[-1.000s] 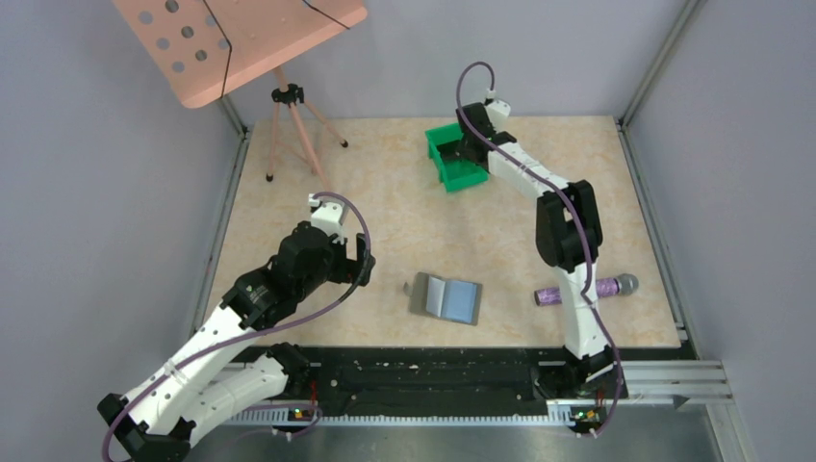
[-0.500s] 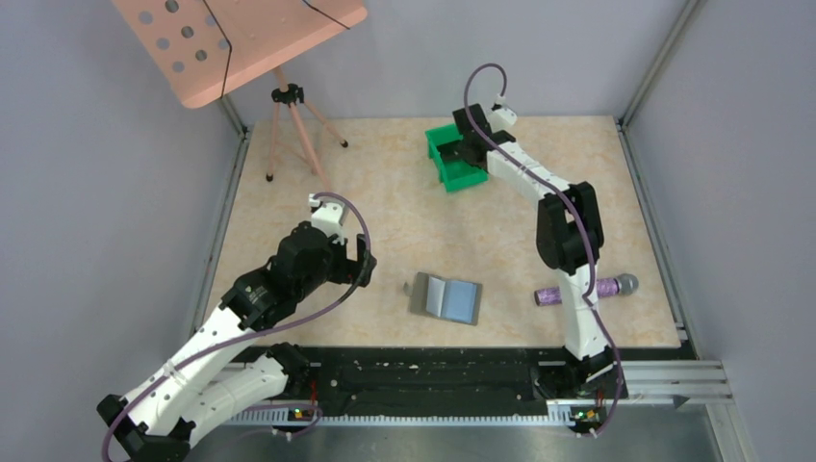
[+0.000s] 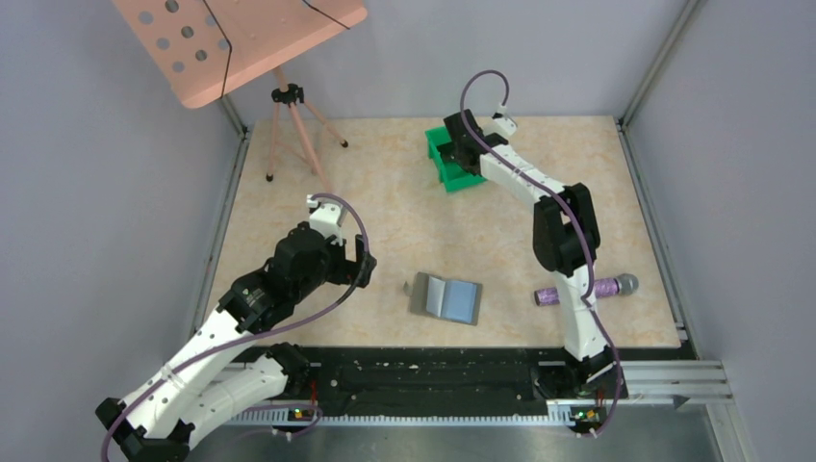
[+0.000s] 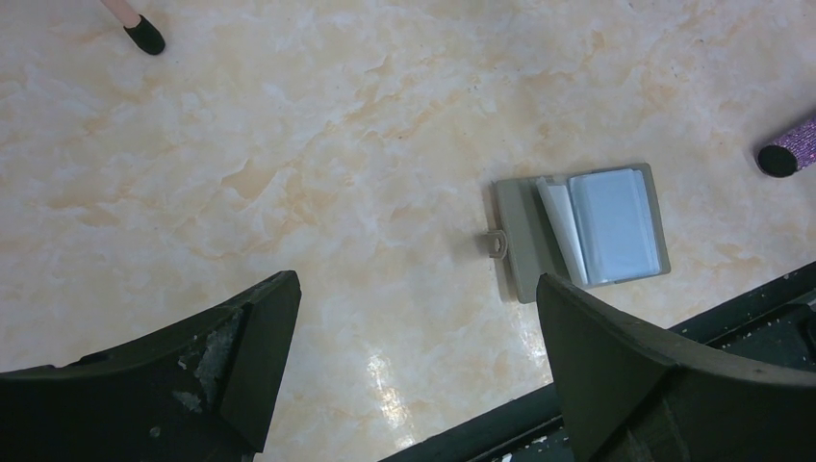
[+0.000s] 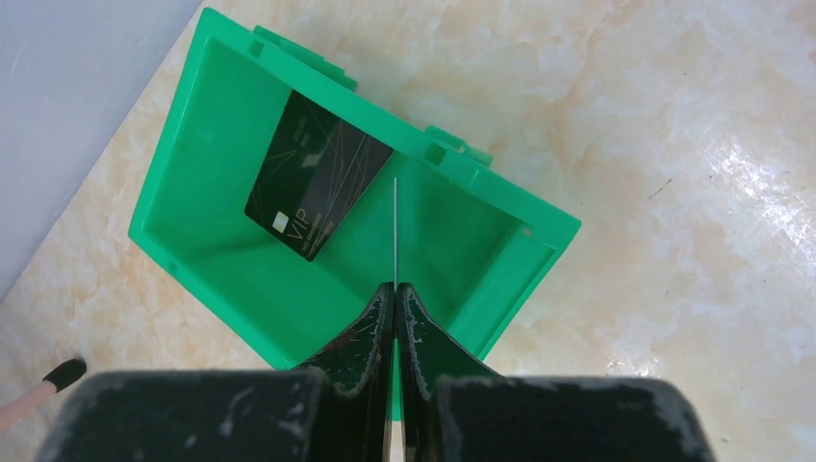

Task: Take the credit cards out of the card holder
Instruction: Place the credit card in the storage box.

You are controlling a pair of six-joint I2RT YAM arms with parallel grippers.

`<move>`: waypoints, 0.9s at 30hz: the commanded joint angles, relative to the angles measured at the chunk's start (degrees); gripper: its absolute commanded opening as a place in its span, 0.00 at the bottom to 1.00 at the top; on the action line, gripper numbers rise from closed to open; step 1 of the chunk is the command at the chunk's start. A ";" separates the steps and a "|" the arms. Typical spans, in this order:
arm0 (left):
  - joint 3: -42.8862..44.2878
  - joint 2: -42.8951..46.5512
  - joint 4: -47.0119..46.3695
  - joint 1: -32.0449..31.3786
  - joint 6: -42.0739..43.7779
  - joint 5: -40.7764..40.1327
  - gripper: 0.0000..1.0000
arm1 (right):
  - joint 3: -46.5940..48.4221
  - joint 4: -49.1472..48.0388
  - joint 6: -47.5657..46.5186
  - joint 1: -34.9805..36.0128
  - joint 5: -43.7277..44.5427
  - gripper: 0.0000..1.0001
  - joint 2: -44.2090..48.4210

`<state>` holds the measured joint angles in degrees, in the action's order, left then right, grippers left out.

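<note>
Card holder (image 3: 446, 298), soft grey with a pale blue inner panel, lies open near the front of the marbled surface (image 3: 385, 197) in the top view, well apart from the green plastic bin (image 3: 460, 180). From the left wrist, the left claw (image 4: 416, 289) hangs spread wide and empty. From the right wrist, the right claw (image 5: 395, 289) pinches a thin stiff card (image 5: 395, 231) edge-on over the bin, where a glossy black VIP card (image 5: 318, 188) lies; the step looks like a drop-off, calling for the claw to part.
</note>
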<state>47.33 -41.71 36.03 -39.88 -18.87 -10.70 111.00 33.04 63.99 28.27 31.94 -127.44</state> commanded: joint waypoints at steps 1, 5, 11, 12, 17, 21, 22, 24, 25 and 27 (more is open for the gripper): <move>-0.32 0.98 -2.83 0.06 0.33 0.54 0.99 | 0.43 0.60 2.06 0.80 3.88 0.00 1.20; -0.39 0.99 -2.89 0.04 0.33 0.39 0.98 | 0.31 -2.05 1.00 0.59 4.91 0.00 0.19; -0.33 0.50 -2.81 0.06 0.42 -0.20 0.99 | 3.94 -2.02 1.03 0.44 4.22 0.00 -2.85; -0.35 0.49 -2.80 0.02 0.42 -0.29 0.99 | 3.84 -2.08 1.38 0.49 4.18 0.00 -2.93; -0.35 0.49 -2.76 0.02 0.33 -0.79 0.99 | 1.04 -5.58 1.95 0.50 4.09 0.00 -1.82; -0.33 0.67 -2.65 0.06 0.33 -0.99 0.99 | -1.21 -8.84 2.07 0.47 4.24 0.00 -0.82; -0.36 0.71 -2.68 0.06 0.33 -0.94 0.99 | -2.08 -10.29 1.86 0.39 4.05 0.00 -0.46; -0.40 0.77 -2.63 0.05 0.33 -1.06 0.99 | -3.94 -14.55 0.51 0.26 3.32 0.00 0.28; -0.39 0.85 -2.63 0.02 0.33 -1.08 0.99 | -4.77 -15.70 -0.04 0.21 3.03 0.00 0.42; -0.39 0.96 -2.63 0.06 0.33 -1.15 0.99 | -5.49 -16.64 -0.24 -0.17 2.28 0.00 0.45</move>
<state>47.31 -41.74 36.01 -39.88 -18.87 -11.03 107.22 22.50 64.97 28.34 35.03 -129.99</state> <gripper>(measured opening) 0.986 0.005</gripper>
